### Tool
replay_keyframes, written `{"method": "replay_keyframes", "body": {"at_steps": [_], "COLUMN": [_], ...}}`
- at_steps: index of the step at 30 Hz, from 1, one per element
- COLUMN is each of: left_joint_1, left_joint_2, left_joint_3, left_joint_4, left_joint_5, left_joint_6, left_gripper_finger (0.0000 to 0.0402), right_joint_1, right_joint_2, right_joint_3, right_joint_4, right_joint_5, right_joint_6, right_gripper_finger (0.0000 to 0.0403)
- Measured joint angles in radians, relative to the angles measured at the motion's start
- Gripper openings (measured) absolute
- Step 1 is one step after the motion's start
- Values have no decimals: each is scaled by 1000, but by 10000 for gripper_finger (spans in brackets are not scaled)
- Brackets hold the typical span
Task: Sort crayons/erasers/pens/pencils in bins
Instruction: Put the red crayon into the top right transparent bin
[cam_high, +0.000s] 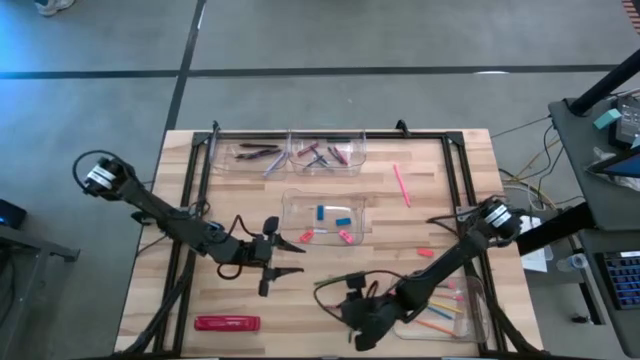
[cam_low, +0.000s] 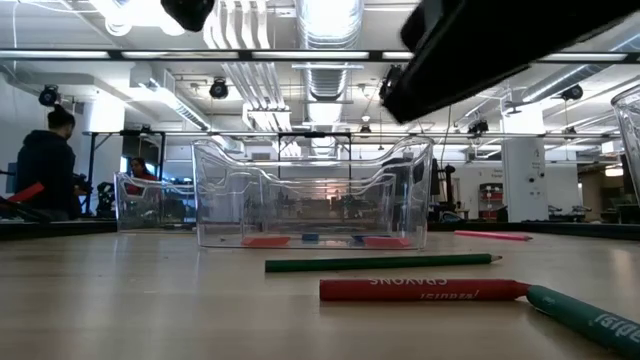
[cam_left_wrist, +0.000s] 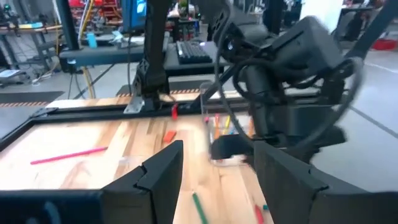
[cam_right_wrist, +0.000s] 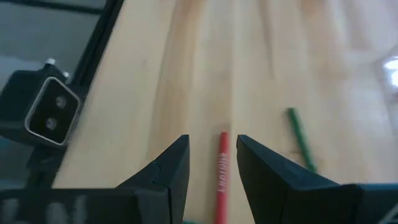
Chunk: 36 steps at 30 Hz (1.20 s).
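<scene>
Right wrist view: the right gripper (cam_right_wrist: 212, 158) hangs low over the wooden table (cam_right_wrist: 205, 56), its fingers a narrow gap apart with a red crayon (cam_right_wrist: 222, 168) lying between them, untouched as far as can be seen; the crayon's long axis runs straight ahead, in line with the fingers. A green pencil (cam_right_wrist: 300, 138) lies just beside it, angled slightly away. In the high view the left gripper (cam_high: 283, 257) waits near the table's middle, fingers partly open, beside the clear bin (cam_high: 290, 205) holding erasers.
</scene>
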Motion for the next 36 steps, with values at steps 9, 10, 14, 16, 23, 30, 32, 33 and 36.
{"method": "replay_keyframes", "body": {"at_steps": [9, 10, 14, 16, 23, 30, 32, 33, 36], "left_joint_1": [-4, -4, -4, -4, -4, -4, -4, -4, -4], "left_joint_2": [-22, -23, -26, -26, -26, -26, -26, -26, -26], "left_joint_3": [-29, -29, -31, -31, -31, -31, -31, -31, -31], "left_joint_4": [-2, -2, -2, -2, -2, -2, -2, -2, -2], "left_joint_5": [-42, -44, -44, -44, -44, -44, -44, -43, -43], "left_joint_6": [-22, -22, -21, -21, -16, -16, -16, -16, -16], "left_gripper_finger": [182, 182, 182, 182, 182, 182, 182, 182, 182], "right_joint_1": [-79, -86, -110, -120, -143, -146, -146, -146, -146], "right_joint_2": [126, 138, 177, 195, 222, 212, 201, 194, 167], "right_joint_3": [134, 143, 169, 175, 177, 178, 176, 176, 176], "right_joint_4": [-79, -79, -80, -81, -107, -139, -146, -146, -143], "right_joint_5": [-261, -273, -306, -319, -319, -317, -317, -317, -317], "right_joint_6": [-3, -2, 0, 0, 4, 6, 5, 3, 0], "right_gripper_finger": [123, 123, 123, 123, 123, 123, 123, 123, 123]}}
